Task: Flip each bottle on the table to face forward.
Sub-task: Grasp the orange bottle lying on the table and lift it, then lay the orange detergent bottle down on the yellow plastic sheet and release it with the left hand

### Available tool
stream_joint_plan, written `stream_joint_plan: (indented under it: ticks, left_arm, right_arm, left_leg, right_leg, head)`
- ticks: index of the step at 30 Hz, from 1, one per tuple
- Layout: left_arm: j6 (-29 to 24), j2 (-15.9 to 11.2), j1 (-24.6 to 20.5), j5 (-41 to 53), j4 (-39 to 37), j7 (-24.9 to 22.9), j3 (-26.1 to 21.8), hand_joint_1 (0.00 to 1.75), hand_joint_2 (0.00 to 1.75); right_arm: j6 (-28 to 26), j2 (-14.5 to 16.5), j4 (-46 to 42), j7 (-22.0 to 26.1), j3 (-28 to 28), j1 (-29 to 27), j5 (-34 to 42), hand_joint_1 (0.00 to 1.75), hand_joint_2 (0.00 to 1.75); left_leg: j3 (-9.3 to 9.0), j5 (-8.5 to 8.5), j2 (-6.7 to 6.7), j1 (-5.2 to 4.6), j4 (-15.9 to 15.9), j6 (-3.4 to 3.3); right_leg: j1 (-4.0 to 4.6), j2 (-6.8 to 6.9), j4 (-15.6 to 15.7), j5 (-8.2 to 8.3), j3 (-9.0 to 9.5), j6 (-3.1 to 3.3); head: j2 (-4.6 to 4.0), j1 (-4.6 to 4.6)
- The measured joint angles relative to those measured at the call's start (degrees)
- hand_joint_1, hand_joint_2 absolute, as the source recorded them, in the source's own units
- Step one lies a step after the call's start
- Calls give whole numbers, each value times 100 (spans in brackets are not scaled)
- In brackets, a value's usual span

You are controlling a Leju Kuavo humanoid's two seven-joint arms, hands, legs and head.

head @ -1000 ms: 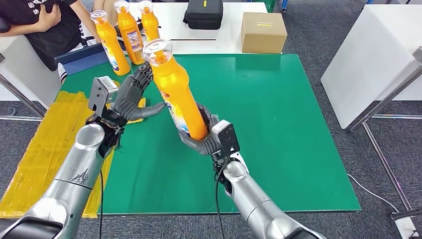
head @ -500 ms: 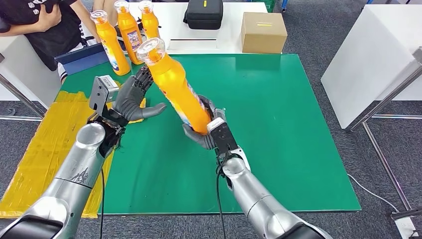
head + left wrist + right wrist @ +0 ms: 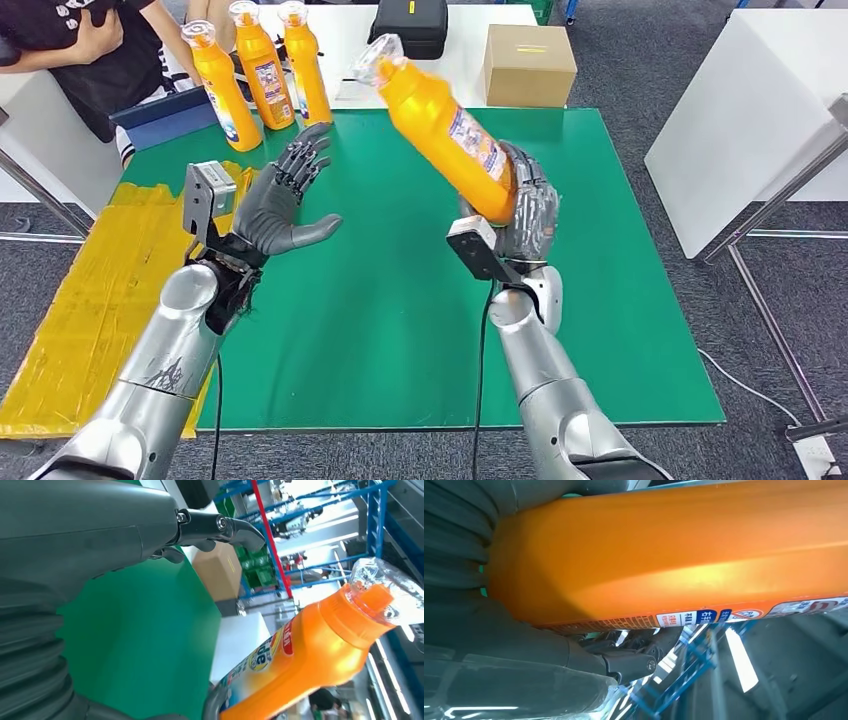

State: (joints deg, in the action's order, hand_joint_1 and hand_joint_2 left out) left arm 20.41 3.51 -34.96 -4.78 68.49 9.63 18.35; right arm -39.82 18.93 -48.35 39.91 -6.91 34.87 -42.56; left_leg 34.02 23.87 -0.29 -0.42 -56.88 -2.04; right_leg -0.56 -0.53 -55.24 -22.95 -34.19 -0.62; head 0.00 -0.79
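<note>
My right hand (image 3: 524,214) grips the base of an orange bottle (image 3: 437,127) held above the green mat (image 3: 600,260), tilted with its clear-wrapped cap toward the far left and its label facing up. The same orange bottle (image 3: 674,555) spans the right wrist view, and the orange bottle (image 3: 310,655) hangs beyond my left hand in the left wrist view. My left hand (image 3: 280,200) is open, palm toward the bottle, over the mat's left part, apart from it. Three orange bottles (image 3: 222,90) (image 3: 262,68) (image 3: 300,55) stand upright at the mat's far left corner.
A cardboard box (image 3: 528,65) and a black case (image 3: 410,30) sit on the white table (image 3: 470,90) behind the mat. A person (image 3: 80,50) stands at the far left. Yellow sheeting (image 3: 90,290) lies left of the mat. A white table (image 3: 750,120) stands on the right.
My right hand has carried the bottle to the right and turned it, so the label now faces up. My left hand has opened wider and stays on the left, farther from the bottle.
</note>
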Motion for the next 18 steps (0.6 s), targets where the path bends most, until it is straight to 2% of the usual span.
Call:
stream_joint_plan:
  ticks: [8,12,18]
  left_arm:
    - [427,355,233,-1486,220,-767,9,0,175]
    - [369,497,327,-1732,351,-888,73,0,175]
    - [177,536,397,-1996,537,-934,285,0,175]
  right_arm:
    - [-2,41,-485,0,-468,-156,-491,175,175]
    - [-2,53,-660,0,-535,-212,-532,175,175]
    - [-2,66,-729,1,-588,-244,-360,175,175]
  left_leg:
    - [-1,0,1,1,0,0]
    - [0,0,2,1,0,0]
    - [-1,0,2,1,0,0]
  right_leg:
    - [0,0,0,0,0,0]
    - [0,0,1,0,-1,0]
    - [1,0,0,0,0,0]
  head:
    - [0,1]
    - [0,1]
    - [0,1]
